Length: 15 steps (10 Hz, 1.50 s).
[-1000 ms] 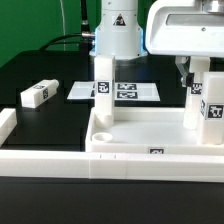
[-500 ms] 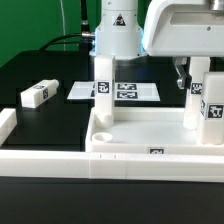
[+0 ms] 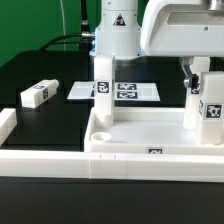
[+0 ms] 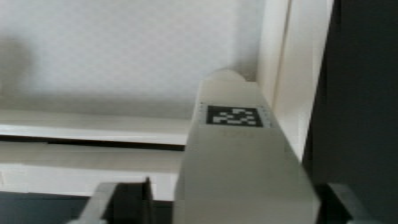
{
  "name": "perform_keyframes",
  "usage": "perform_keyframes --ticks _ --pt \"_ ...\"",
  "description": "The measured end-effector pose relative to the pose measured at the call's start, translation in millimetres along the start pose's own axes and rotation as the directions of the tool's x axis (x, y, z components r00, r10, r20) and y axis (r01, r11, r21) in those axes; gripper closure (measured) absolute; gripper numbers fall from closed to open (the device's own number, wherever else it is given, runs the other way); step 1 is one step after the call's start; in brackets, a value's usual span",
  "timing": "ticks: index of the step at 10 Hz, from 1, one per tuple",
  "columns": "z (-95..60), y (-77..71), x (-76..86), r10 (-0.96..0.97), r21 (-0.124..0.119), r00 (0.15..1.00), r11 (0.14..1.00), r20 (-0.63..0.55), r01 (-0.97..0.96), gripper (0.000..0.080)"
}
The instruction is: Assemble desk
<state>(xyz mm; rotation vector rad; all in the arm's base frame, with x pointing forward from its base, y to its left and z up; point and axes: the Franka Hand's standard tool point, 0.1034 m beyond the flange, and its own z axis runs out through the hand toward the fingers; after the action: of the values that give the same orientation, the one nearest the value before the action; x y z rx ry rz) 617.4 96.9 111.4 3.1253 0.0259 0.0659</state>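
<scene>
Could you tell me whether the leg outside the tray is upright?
No, tipped: the leg lies lengthwise on the black table.

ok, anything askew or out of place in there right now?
Nothing stands out. One loose leg lies on its side on the black table, apart from the desk top: just not fitted yet. The corner leg stands upright, as does the third leg that the jaws straddle.
</scene>
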Motion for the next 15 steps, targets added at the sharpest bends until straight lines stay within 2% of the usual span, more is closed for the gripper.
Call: perform_keyframes --ticks 1,2,4,9,11,15 --pt "0.3 0.4 -0.2 0.022 0.0 1.0 1.0 0.001 -0.022 0.051" --pt "0.3 0.6 -0.2 0.022 0.0 1.0 1.0 0.001 -0.022 0.051" --pt "0.3 0.6 -0.2 0.144 0.0 0.99 0.99 0.001 -0.144 0.051" --pt "0.5 0.5 -0.3 0.467 0.0 0.885 0.885 0.001 -0.467 0.0509" --pt "0.4 -0.7 -0.1 0.581 0.011 0.814 0.814 0.008 -0.581 0.0509" --pt "1.2 -6.4 -0.3 0.842 0.033 0.538 0.537 0.037 -0.843 0.0509"
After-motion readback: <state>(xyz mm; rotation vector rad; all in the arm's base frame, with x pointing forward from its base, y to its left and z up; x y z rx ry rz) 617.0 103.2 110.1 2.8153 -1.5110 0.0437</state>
